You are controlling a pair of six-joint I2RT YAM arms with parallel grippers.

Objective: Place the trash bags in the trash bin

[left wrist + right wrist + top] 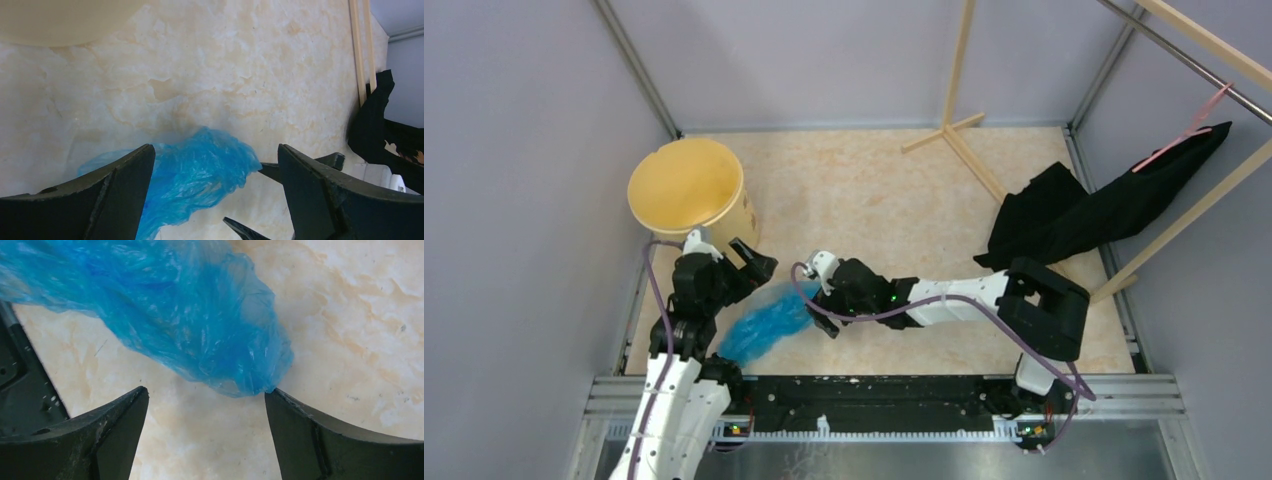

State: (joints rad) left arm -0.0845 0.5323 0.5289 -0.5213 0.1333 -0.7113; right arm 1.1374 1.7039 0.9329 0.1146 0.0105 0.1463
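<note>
trash bag [165, 315] lies just ahead of the spread right end effector [206, 392].

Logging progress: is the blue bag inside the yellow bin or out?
Out. The trash bag lies crumpled on the table near the trash bin, whose visible inside looks empty.

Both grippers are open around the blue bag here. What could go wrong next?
1. The tip of the trash bag touches just one side of the right gripper; closing now might pinch a thin edge that slips out.
2. The left gripper hovers open over the same bag, close to the right one; they could collide.
3. Lifted by one end, the loose film might drape over the rim of the trash bin.
</note>
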